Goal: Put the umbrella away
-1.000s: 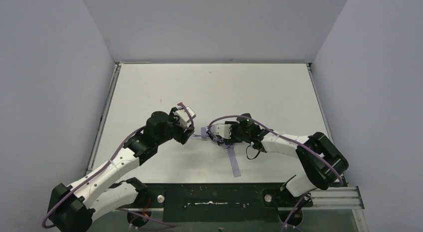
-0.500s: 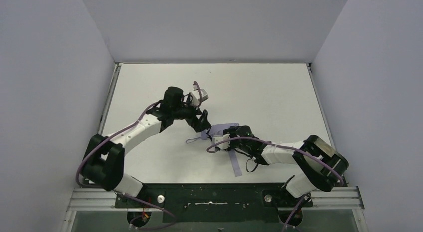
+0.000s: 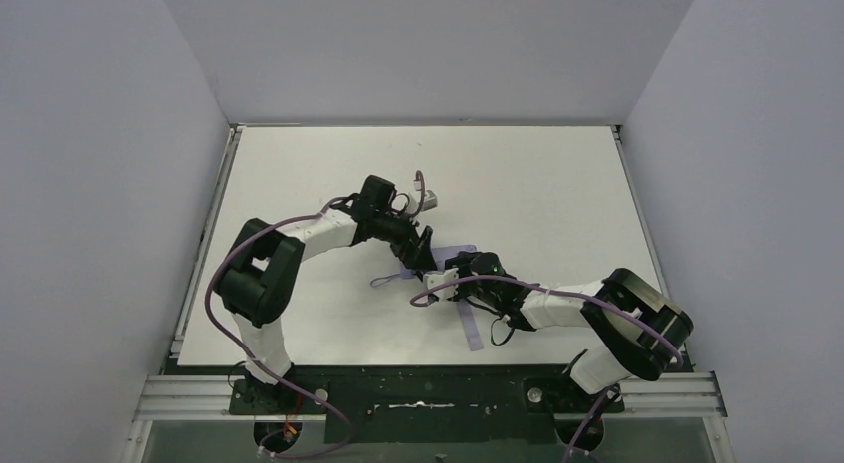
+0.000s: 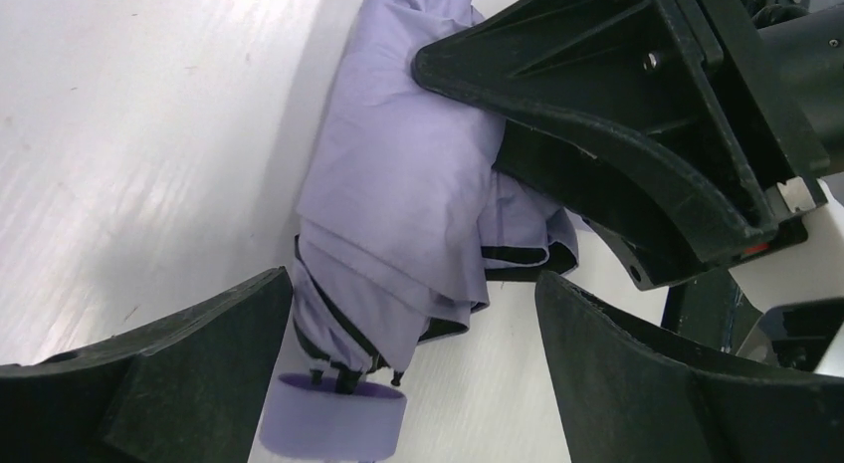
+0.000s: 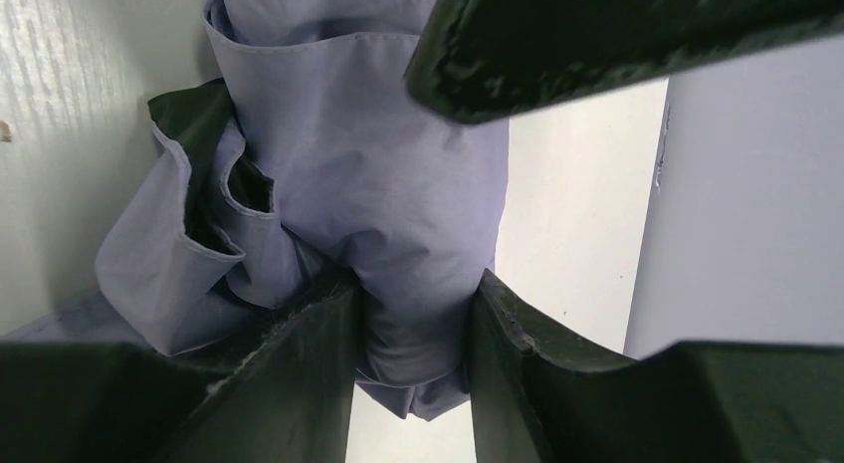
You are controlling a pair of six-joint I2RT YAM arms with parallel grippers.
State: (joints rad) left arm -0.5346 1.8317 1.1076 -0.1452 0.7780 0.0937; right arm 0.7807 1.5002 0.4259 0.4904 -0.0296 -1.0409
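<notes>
The umbrella point(image 3: 450, 258) is folded, pale lavender, and lies mid-table between the two arms. My right gripper point(image 5: 416, 319) is shut on its bunched fabric point(image 5: 398, 194). My left gripper point(image 4: 413, 329) is open, its two jaws standing either side of the umbrella's handle end. The fabric point(image 4: 408, 194) and the round lavender handle point(image 4: 333, 413) sit in the gap, nearer the left jaw. The right gripper's black fingers point(image 4: 617, 134) show at the upper right of the left wrist view. In the top view the left gripper point(image 3: 420, 250) is just above the right gripper point(image 3: 443, 282). A lavender strap point(image 3: 470, 329) trails toward the near edge.
The white table point(image 3: 537, 184) is walled by grey panels left, right and back. The black base rail point(image 3: 428, 393) runs along the near edge. Purple cables loop over both arms.
My left arm has swung right and forward, bringing its open gripper down over the umbrella's handle end. The right gripper has stayed shut on the fabric, shifting slightly.
</notes>
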